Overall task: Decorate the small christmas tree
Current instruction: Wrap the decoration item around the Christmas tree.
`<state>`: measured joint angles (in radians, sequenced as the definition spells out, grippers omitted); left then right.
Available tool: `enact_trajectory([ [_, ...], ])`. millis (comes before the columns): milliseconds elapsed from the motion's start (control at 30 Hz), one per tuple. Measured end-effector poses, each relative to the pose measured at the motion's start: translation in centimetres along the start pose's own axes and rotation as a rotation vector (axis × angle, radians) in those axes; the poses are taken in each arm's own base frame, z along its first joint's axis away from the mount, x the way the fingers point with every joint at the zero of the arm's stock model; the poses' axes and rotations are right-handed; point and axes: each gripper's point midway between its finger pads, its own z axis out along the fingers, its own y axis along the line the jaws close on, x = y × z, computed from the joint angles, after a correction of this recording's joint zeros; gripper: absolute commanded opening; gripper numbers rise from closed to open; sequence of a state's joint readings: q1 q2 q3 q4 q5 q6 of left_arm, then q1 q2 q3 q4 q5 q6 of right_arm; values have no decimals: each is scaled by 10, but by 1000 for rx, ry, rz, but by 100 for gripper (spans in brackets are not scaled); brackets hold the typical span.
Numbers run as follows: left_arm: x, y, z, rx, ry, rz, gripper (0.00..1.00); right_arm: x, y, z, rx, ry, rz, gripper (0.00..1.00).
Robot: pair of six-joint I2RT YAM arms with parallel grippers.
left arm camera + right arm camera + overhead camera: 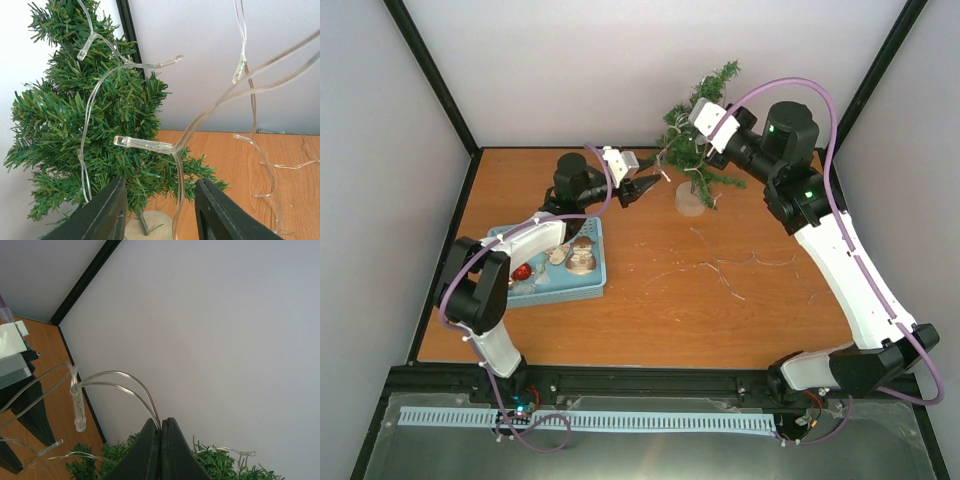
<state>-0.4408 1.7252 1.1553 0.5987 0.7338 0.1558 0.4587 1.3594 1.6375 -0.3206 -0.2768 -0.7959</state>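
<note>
Far back, bristly green tree (712,85), pale base (690,204)

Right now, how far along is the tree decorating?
Done: a few bulbs of the light string already hang on the tree. In hand: right gripper pinches the string over the tree; left gripper open around a strand. Left: loose string on the table, ornaments in the tray.

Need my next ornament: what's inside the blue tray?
The blue tray holds a red ornament and pale figurines. The left arm crosses over its far-left part, so whatever lies beneath there is hidden.
</note>
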Motion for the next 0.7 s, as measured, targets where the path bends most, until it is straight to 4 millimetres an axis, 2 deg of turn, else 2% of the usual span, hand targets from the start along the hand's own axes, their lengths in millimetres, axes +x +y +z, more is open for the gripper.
enact_trajectory([
  [200, -2, 1, 2, 3, -11, 10, 40, -1, -4, 1, 8, 7, 11, 3],
  [233, -2, 1, 3, 8, -13, 11, 37, -1, -4, 1, 7, 9, 13, 3],
  [367, 1, 1, 6, 23, -16, -1, 11, 2, -2, 2, 1, 19, 24, 3],
  [467, 2, 0, 7, 32, -18, -12, 1, 4, -2, 2, 1, 29, 32, 3],
  [600, -2, 0, 7, 29, -31, -34, 1, 9, -6, 1, 22, 65, 37, 3],
  [700, -9, 7, 7, 9, -41, -94, 1, 15, -18, 1, 69, 102, 39, 3],
])
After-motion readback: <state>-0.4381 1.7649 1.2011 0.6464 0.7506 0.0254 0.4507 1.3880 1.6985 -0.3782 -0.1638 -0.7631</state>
